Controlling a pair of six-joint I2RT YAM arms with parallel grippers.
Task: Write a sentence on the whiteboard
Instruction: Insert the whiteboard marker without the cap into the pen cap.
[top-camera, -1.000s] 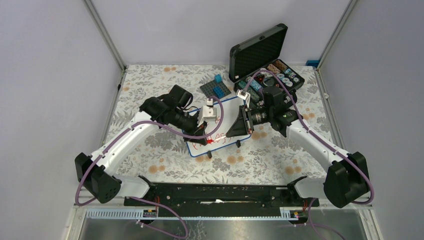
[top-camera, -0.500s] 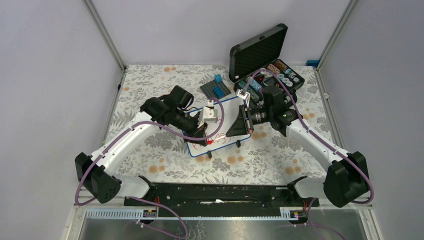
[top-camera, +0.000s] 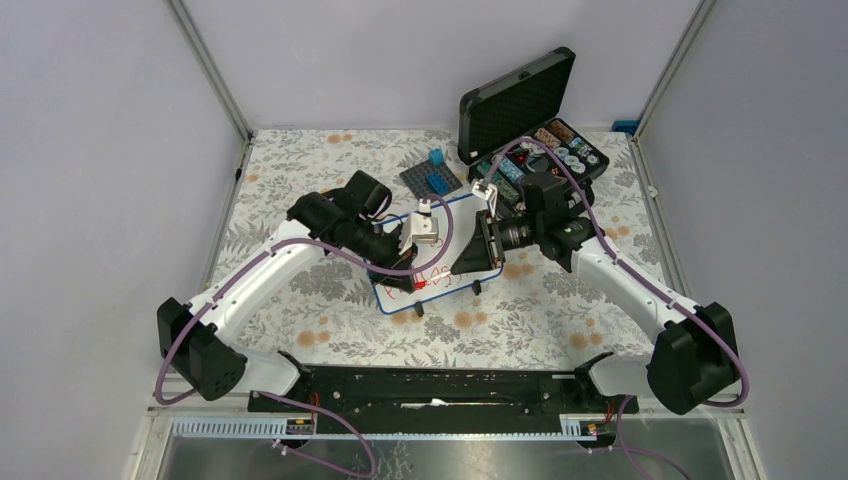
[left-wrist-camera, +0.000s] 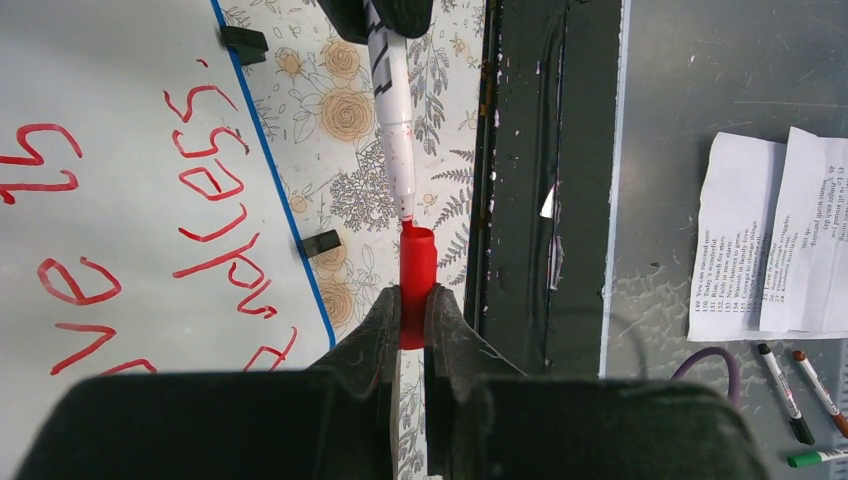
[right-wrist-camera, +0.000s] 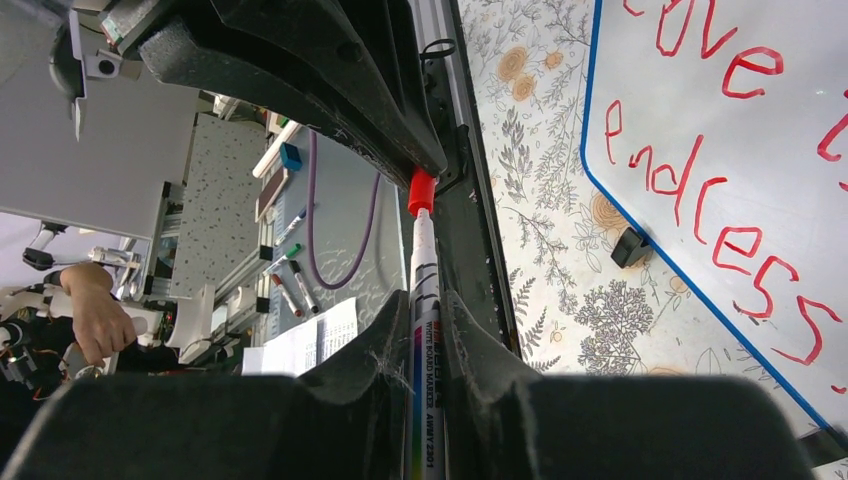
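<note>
My left claw (left-wrist-camera: 415, 312) pinches the red cap (left-wrist-camera: 417, 268). My right claw (right-wrist-camera: 427, 305) grips the marker (left-wrist-camera: 392, 120), its tip aimed along its axis at the cap's mouth, seemingly just short. The whiteboard (left-wrist-camera: 110, 80), sentence (left-wrist-camera: 215, 215) written, lies on the bench (left-wrist-camera: 330, 200) alongside.

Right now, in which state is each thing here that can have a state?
left end effector: shut on the red cap
right end effector: shut on the marker
marker: uncapped, tip at the cap's mouth
whiteboard: written on
sentence: red, in two lines
black case: lid open
</note>
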